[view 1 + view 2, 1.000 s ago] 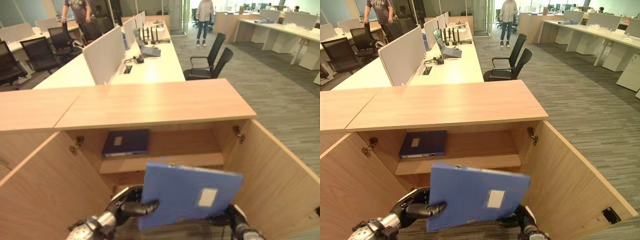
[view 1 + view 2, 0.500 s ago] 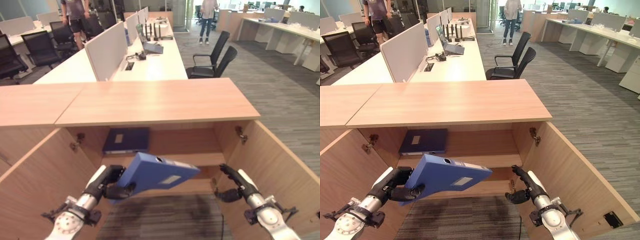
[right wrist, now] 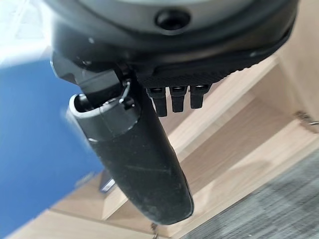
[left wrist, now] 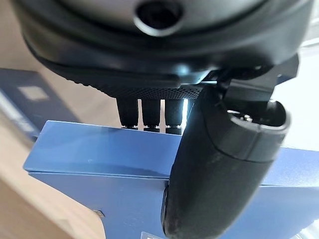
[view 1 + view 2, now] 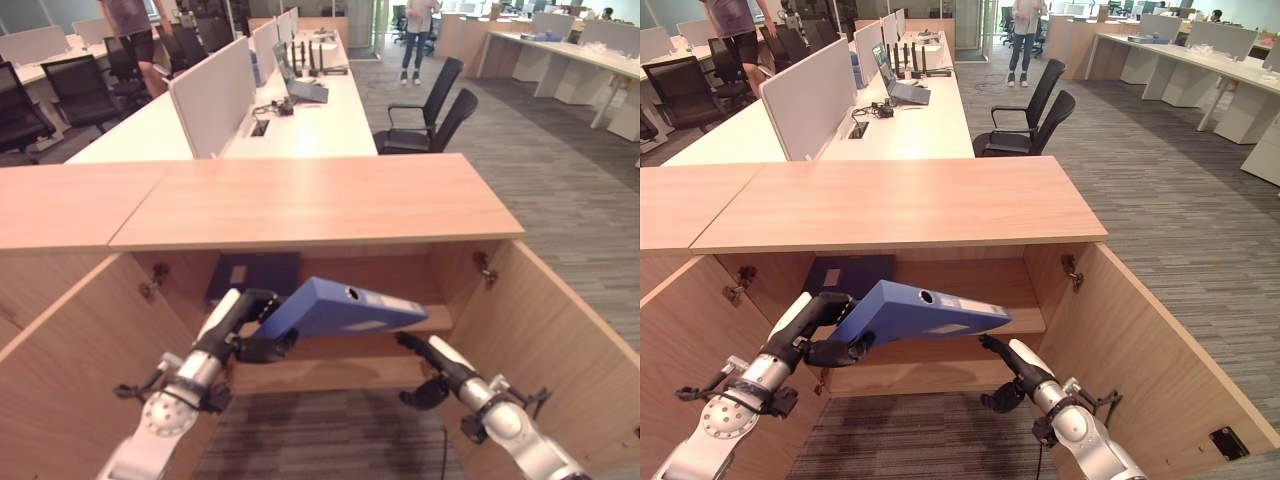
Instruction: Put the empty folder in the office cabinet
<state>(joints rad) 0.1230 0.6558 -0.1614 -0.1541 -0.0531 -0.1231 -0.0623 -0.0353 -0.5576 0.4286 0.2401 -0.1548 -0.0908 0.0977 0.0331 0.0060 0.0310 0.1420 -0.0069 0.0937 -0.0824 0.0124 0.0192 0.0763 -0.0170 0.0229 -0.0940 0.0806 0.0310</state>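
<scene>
Blue folder (image 5: 915, 312) held in mid-air at the cabinet (image 5: 900, 205) opening, lying near flat, spine with its round finger hole toward the camera, far end reaching over the front edge of the shelf (image 5: 970, 300). Whether that end touches the shelf: cannot tell.

Left robot hand (image 5: 825, 325) grips the folder's near left corner. Left wrist view: thumb (image 4: 219, 164) pressed on one face, fingers (image 4: 149, 112) wrapped over the edge; fingertips hidden behind the folder.

Right robot hand (image 5: 1008, 368) sits low, just right of the folder and below it, holding nothing. Fingers look extended toward the shelf, thumb set apart. Right wrist view: three fingers (image 3: 174, 99) stick out below the palm, their tips visible; blurred blue of the folder beside the thumb.

Second, darker folder (image 5: 845, 275) lies flat at the left of the shelf, partly hidden by the held one. Both cabinet doors (image 5: 1140, 350) stand open.

Background: tabletop (image 5: 910, 115) with divider panels, several black chairs (image 5: 1025, 120), people cut off at the top edge.
</scene>
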